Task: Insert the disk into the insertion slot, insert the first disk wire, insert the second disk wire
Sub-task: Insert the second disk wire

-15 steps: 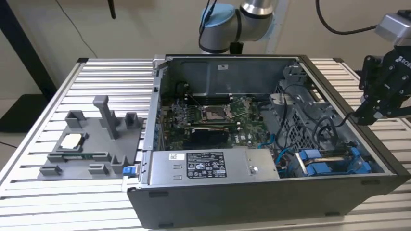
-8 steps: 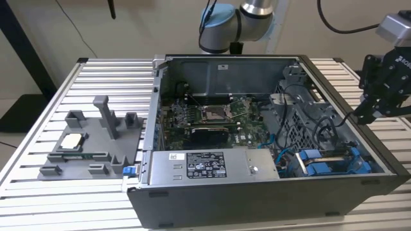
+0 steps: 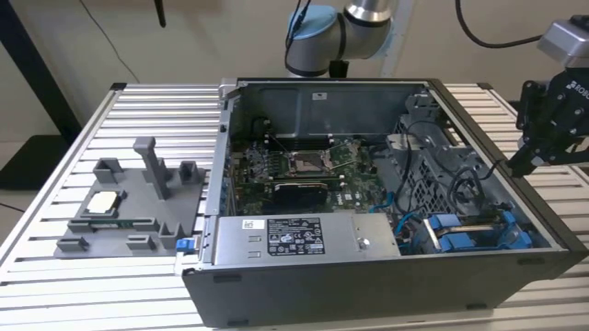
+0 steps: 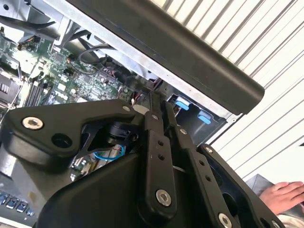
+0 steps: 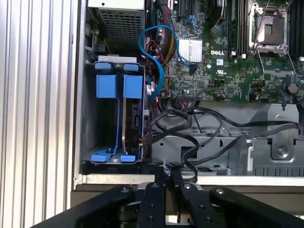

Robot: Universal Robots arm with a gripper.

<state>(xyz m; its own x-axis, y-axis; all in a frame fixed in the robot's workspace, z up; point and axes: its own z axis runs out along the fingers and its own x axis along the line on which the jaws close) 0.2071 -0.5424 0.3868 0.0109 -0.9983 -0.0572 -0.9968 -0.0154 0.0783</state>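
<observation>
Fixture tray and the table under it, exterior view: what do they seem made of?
Fixture tray: likely moulded or printed plastic, matte uniform grey without shine. Table: probably aluminium, pale ribbed slats with a dull metallic sheen.

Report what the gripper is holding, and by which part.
A thin black cable: the gripper is shut, fingertips together with the cable between them, above the computer case rim.

a robotics lab or test bench, not a home or an office. an open computer case [image 3: 368, 296] lies on a table [image 3: 101, 110] of ribbed aluminium profiles. beside it is a grey fixture tray [image 3: 110, 238] with moulded holders. an industrial robot arm [image 3: 318, 31] rises behind the case, before a plain beige wall [image 3: 212, 34].
</observation>
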